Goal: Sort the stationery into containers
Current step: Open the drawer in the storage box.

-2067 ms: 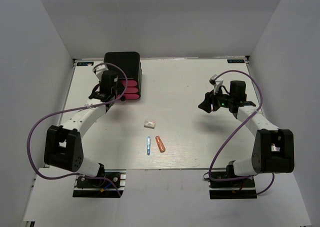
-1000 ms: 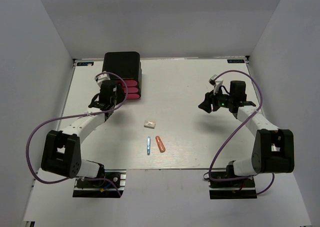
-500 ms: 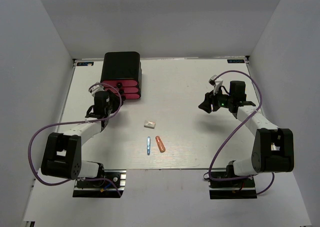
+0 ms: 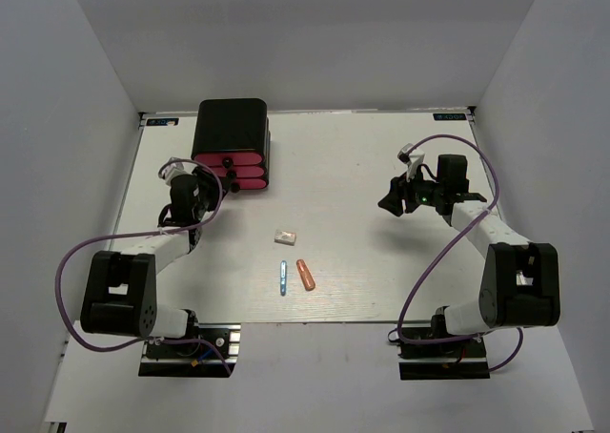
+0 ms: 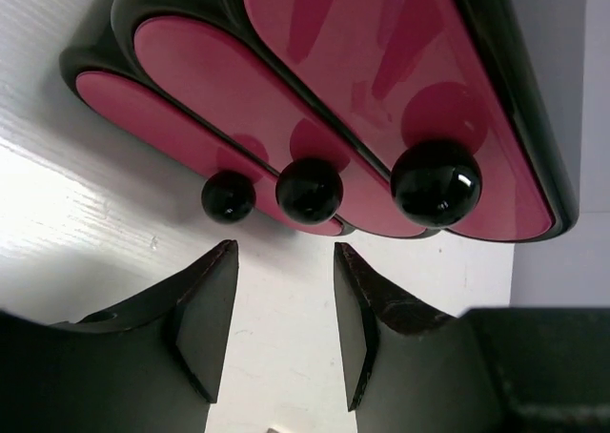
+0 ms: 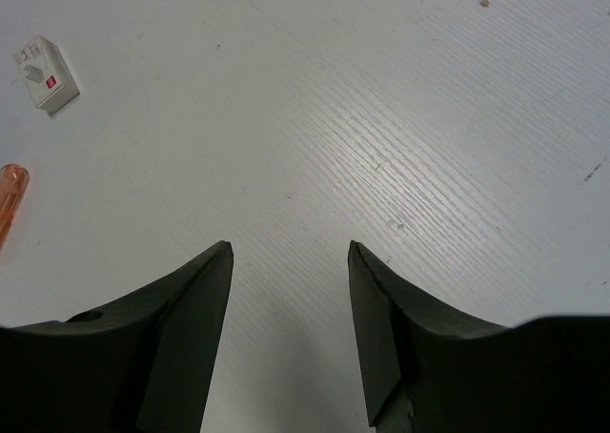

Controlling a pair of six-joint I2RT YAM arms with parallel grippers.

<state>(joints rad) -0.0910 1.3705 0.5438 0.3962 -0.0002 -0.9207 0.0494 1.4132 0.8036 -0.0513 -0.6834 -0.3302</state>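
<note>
Currently both jaws are released and empty. Left jaws face the 3 shut pink drawers (image 5: 315,99). Eraser (image 4: 284,235), pen (image 4: 283,278) and orange marker (image 4: 306,274) lie on the table (image 4: 381,280). We'd next pinch 1 knob (image 5: 309,191) and pull.

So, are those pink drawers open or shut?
Shut, it seems: all three pink drawers sit flush in the black box, knobs in line; the open left gripper touches none.

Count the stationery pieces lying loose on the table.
3. The white eraser lies centrally; the blue pen and the orange marker lie side by side below it in the top view. Others may be hidden in the pink drawers.
</note>
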